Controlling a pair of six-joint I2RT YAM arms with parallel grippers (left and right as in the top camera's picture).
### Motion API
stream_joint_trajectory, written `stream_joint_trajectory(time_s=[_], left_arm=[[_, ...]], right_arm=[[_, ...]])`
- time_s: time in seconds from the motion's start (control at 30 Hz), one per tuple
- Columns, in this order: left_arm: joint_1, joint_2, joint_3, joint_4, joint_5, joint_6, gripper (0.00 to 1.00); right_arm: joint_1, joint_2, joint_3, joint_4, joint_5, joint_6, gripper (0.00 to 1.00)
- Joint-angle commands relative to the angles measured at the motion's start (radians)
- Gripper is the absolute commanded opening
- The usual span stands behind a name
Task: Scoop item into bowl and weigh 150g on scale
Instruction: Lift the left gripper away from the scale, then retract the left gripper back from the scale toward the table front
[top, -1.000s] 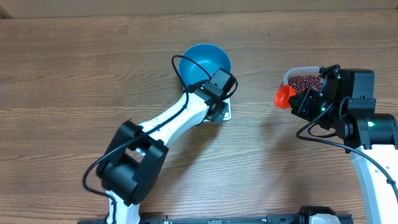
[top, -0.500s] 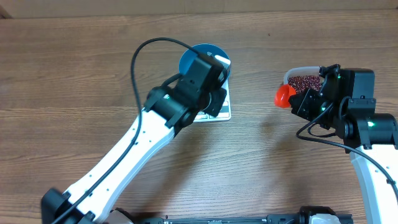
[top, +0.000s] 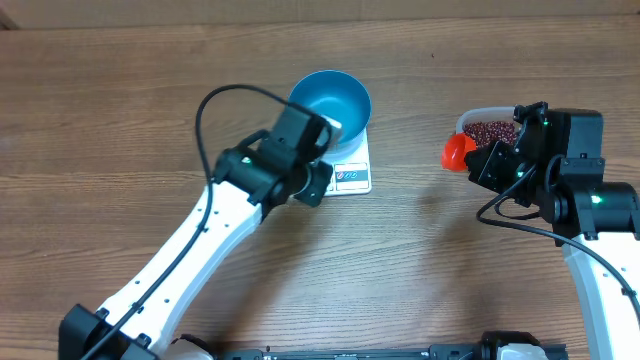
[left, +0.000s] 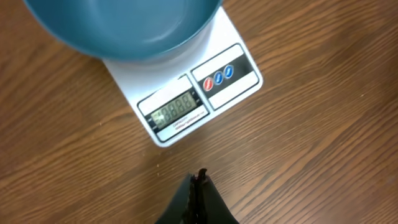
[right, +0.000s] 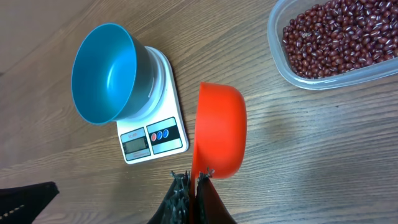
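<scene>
Two containers: the empty blue bowl (top: 345, 95) sits on the white scale (top: 350, 177); the clear tub (right: 277, 50) holds the red-brown beans (right: 336, 37). Right claw (right: 193, 177) pinches an orange scoop (right: 221, 130); left claw (left: 198, 180) is pressed together.

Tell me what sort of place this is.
Probably a robotics lab bench staged for kitchen weighing: a wood-grain table with a white kitchen scale, a blue bowl on it, a clear tub of red-brown beans, and an orange scoop in the right gripper.

Table (top: 420, 235) bare between scale (top: 352, 176) and tub (right: 323, 82); left arm (top: 268, 172) (wrist end) overlaps scale.
</scene>
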Motion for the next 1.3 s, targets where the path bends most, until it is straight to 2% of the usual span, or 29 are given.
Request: stream_joint_trajectory(time_s=[0.0,0.27,0.3,0.4,0.57,0.67,0.77,0.83,1.27], left_arm=[[0.043,-0.089,-0.051,0.039,0.079,0.066,0.04],[0.052,-0.111,-0.086,0.058,0.074,0.097,0.04],[0.052,-0.111,-0.086,0.058,0.074,0.097,0.07],[0.052,-0.111,-0.086,0.058,0.074,0.097,0.25],[0.052,-0.111,-0.086,0.056,0.074,0.093,0.37],[0.052,-0.111,-0.086,0.056,0.074,0.093,0.52],[0.052,-0.111,-0.086,0.056,0.074,0.093,0.86],[0.052,-0.111,-0.086,0.056,0.074,0.093,1.0],[0.052,-0.111,-0.086,-0.006,0.066,0.095,0.99]], right_arm=[[-0.005,0.001,0.031,0.005,0.006,0.0,0.04],[-0.005,0.001,0.031,-0.003,-0.002,0.0,0.04],[-0.005,0.001,0.031,-0.003,-0.002,0.0,0.04],[-0.005,0.001,0.031,-0.006,-0.002,0.0,0.04],[-0.005,0.001,0.031,-0.007,-0.002,0.0,0.04],[-0.005,0.001,0.031,-0.006,-0.002,0.0,0.04],[-0.005,0.001,0.031,-0.006,-0.002,0.0,0.04],[-0.005,0.001,0.031,-0.005,-0.002,0.0,0.04],[-0.005,0.001,0.031,0.001,-0.002,0.0,0.04]])
